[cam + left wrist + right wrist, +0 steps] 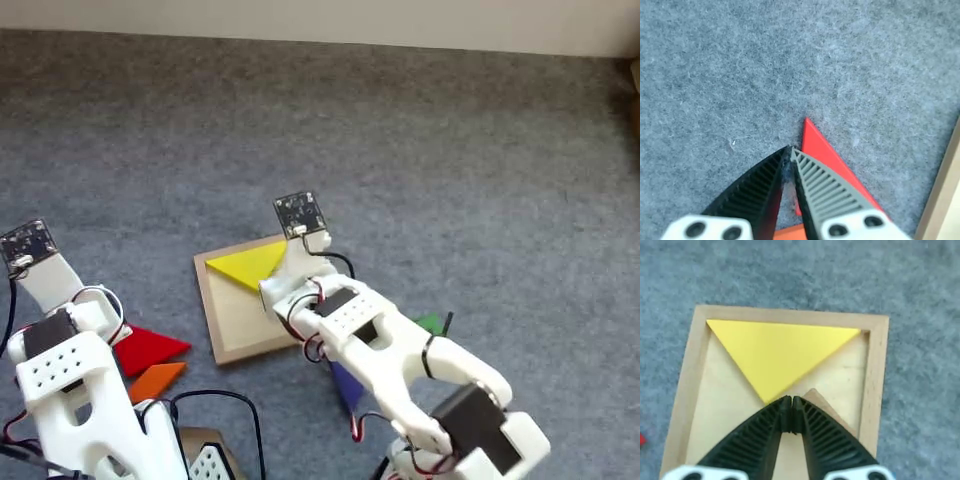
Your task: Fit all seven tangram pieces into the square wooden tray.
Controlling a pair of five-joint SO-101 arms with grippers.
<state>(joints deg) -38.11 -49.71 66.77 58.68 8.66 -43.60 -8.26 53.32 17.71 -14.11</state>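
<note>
Jaws of both arms closed, empty; right over tray (790, 313), left over red triangle (826, 151)

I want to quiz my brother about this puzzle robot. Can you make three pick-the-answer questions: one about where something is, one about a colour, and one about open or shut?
1. Where is the yellow triangle?
A) on a chair
B) in the wooden tray
C) held up in the air

2. Which colour of piece lies by the left arm's fingers?
A) red
B) white
C) pink

3. How are the right arm's fingers?
A) wide open
B) holding a cup
C) shut

Answers:
1. B, it lies flat inside the tray's rim.
2. A, the red triangle lies by their tips.
3. C, the tips meet with no gap.
</note>
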